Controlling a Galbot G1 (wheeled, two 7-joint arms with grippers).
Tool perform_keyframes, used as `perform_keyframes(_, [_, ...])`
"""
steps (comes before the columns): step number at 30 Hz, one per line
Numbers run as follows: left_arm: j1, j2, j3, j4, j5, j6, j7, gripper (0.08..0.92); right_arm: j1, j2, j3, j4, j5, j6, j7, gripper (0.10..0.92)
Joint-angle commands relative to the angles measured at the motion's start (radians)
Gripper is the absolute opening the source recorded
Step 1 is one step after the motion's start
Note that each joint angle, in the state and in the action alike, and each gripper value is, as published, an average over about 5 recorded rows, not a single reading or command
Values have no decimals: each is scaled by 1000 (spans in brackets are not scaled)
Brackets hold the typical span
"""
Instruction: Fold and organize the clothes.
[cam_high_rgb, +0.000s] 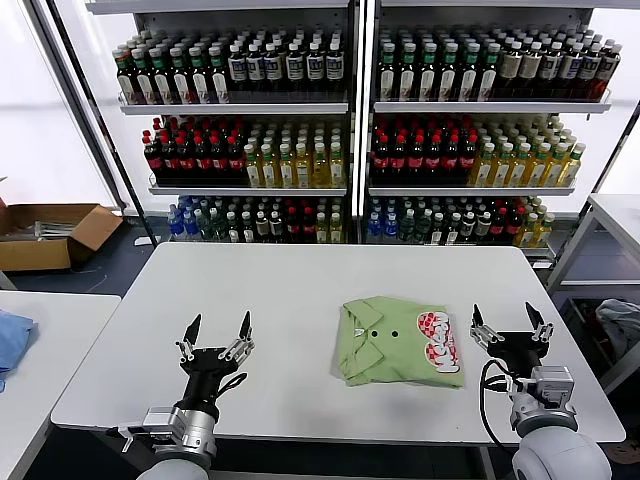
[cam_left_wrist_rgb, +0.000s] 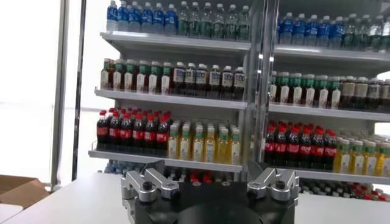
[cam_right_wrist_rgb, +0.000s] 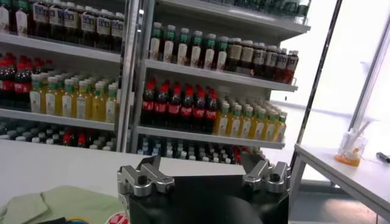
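A light green polo shirt (cam_high_rgb: 400, 342) lies folded on the white table (cam_high_rgb: 300, 290), right of the middle, collar toward the front left, with dark buttons and a red-and-white patch at its right side. Part of it shows in the right wrist view (cam_right_wrist_rgb: 61, 204). My left gripper (cam_high_rgb: 216, 331) is open and empty, raised over the table's front left, well left of the shirt. My right gripper (cam_high_rgb: 511, 324) is open and empty, raised just right of the shirt near the front right corner.
Shelves of bottles (cam_high_rgb: 340, 130) stand behind the table. A second table with a blue cloth (cam_high_rgb: 12, 340) is at the left. A cardboard box (cam_high_rgb: 50, 232) lies on the floor at far left. Another white table (cam_high_rgb: 615, 215) is at the right.
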Motion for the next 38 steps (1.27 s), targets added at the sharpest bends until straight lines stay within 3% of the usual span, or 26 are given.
perform_keyframes(1, [-5, 0, -5, 3, 9, -9, -5, 823, -4, -2, 13, 5, -12, 4, -16, 823])
perform_keyframes(38, [-19, -2, -9, 17, 38, 65, 15, 823, 0, 5, 2, -32, -13, 1, -18, 823])
